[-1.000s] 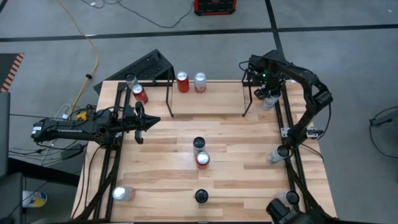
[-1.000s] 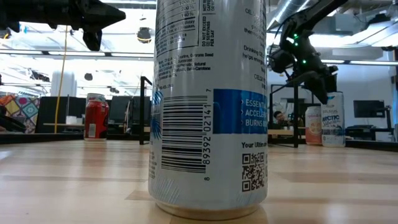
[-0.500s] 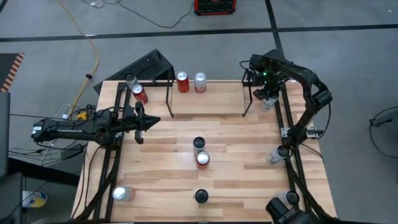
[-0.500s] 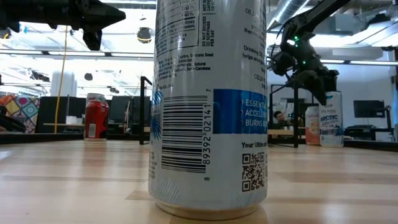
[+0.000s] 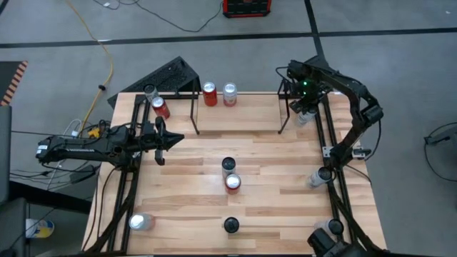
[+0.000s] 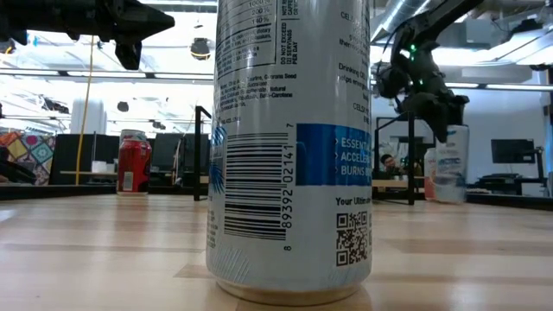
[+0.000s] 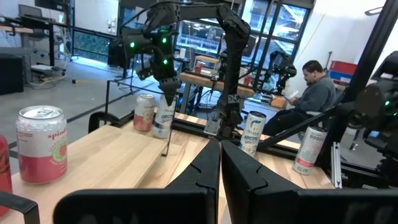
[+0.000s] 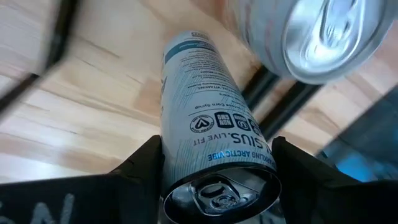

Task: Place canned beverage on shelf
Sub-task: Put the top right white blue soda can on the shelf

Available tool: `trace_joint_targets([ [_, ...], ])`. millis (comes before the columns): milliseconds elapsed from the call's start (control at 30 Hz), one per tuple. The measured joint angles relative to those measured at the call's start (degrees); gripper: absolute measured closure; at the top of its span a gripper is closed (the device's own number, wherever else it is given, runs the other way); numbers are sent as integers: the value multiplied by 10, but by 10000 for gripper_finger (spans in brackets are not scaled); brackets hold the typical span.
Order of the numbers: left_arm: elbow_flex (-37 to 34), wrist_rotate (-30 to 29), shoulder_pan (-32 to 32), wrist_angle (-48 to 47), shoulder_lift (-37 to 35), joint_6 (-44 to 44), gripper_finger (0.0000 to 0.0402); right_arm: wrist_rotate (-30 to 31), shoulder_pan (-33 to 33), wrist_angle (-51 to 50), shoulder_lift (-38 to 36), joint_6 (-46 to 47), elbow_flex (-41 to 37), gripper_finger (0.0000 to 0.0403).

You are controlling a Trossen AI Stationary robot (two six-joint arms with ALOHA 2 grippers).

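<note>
At the far right corner of the table, the right gripper (image 5: 305,107) hangs over a slim pale-blue and white can (image 8: 208,146) that leans at a slant just beside the right arm's black rail. Right wrist view: the two dark fingers (image 8: 140,171) bracket the can's top end, one on each side, close against its wall; whether they press it or only sit beside it cannot be told. Jaws partly spread, about a can's width. A second can (image 8: 323,34) stands just beside the first, its silver lid showing. Low view: the same gripper (image 6: 432,108) sits on top of the pale can (image 6: 449,168), with a pinkish can partly hidden next to it. The shelf (image 5: 239,96), a black rod rack, stands along the far edge of the table; a red can (image 5: 209,93) and a silver can (image 5: 229,93) stand side by side at its far edge. Left gripper (image 5: 175,138) hovers above the table's left side, well apart from the cans; left wrist view shows its fingers (image 7: 205,171) pressed together, nothing between them.
</note>
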Motion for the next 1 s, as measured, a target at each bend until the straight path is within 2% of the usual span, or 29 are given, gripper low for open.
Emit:
trace_joint_targets([
  [133,0,0,0,0,0,0,401,-35,3,-7,-25,0,26,182],
  [300,0,0,0,0,0,2,401,-22,16,-6,-62,10,80,182],
  [433,0,0,0,0,0,7,401,0,28,-7,-85,27,141,182],
  [600,0,0,0,0,0,7,401,67,48,-4,-102,52,229,181],
  [667,0,0,0,-2,0,7,401,74,56,3,-102,52,263,181],
  [833,0,1,0,-9,0,6,401,30,89,30,-93,42,317,181],
  [1000,0,4,0,-9,0,-5,401,3,143,30,-49,28,335,181],
])
